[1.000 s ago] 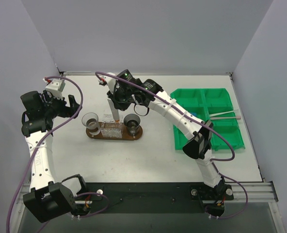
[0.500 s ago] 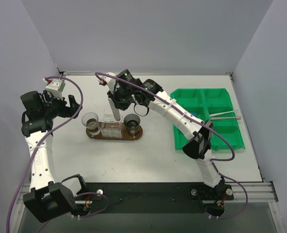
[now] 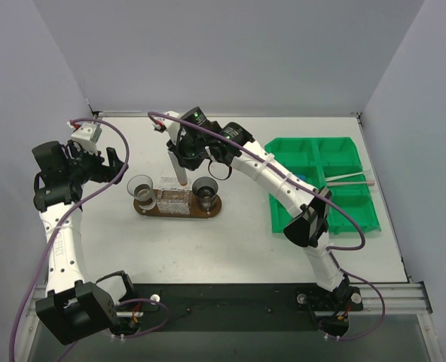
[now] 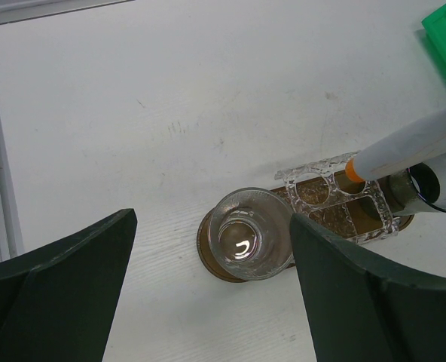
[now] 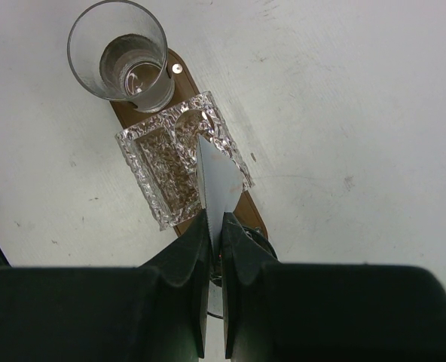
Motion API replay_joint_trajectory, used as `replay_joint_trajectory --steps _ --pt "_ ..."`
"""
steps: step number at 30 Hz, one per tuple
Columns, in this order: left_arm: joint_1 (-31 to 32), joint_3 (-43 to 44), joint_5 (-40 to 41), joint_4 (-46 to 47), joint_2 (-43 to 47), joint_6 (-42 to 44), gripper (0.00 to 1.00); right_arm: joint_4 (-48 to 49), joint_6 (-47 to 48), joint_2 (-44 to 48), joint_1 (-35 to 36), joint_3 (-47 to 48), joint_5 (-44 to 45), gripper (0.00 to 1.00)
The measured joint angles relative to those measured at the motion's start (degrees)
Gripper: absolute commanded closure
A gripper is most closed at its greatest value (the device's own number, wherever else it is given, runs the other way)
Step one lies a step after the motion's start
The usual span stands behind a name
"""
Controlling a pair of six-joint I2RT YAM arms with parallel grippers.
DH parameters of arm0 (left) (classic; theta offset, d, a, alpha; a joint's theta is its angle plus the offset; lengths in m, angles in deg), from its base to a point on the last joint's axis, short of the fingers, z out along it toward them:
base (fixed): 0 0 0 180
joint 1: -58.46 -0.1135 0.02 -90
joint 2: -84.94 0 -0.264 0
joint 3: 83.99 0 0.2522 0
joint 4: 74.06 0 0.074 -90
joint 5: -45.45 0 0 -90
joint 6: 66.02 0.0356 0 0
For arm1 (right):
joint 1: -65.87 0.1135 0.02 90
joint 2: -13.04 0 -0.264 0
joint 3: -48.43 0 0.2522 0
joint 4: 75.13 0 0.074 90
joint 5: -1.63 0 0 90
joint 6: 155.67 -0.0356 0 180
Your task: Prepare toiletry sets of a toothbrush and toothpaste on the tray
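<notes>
The toothpaste (image 3: pixel 181 176) hangs upright, orange cap down, over a clear plastic holder (image 3: pixel 174 200) in the middle of the brown tray (image 3: pixel 209 213). My right gripper (image 3: pixel 180 161) is shut on the tube's flat white end (image 5: pixel 221 188), its fingertips (image 5: pixel 200 226) pinching it above the holder (image 5: pixel 163 170). In the left wrist view the tube (image 4: pixel 415 142) slants in from the right, its cap (image 4: pixel 352 169) over the holder (image 4: pixel 325 188). The left gripper (image 3: pixel 96 162) hovers open, left of the tray, with nothing between its fingers (image 4: pixel 65 294). A toothbrush (image 3: pixel 348 179) lies across the green bin (image 3: pixel 319 150).
Two clear cups stand on the tray's ends, one left (image 3: pixel 140 188) and one right (image 3: pixel 205 189); the left cup (image 4: pixel 249 234) lies below my open left gripper (image 4: pixel 212 226). In the right wrist view a cup (image 5: pixel 121 56) stands at the tray's (image 5: pixel 255 205) far end.
The right gripper has shifted very slightly toward the far side with the tube still in it. The left arm has not moved.
</notes>
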Motion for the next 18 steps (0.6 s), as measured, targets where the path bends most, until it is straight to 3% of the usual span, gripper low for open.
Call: replay_joint_trajectory --steps 18 --pt "-0.02 0.00 0.00 0.00 -0.48 0.00 0.06 -0.02 -0.94 -0.04 0.00 0.00 -0.66 1.00"
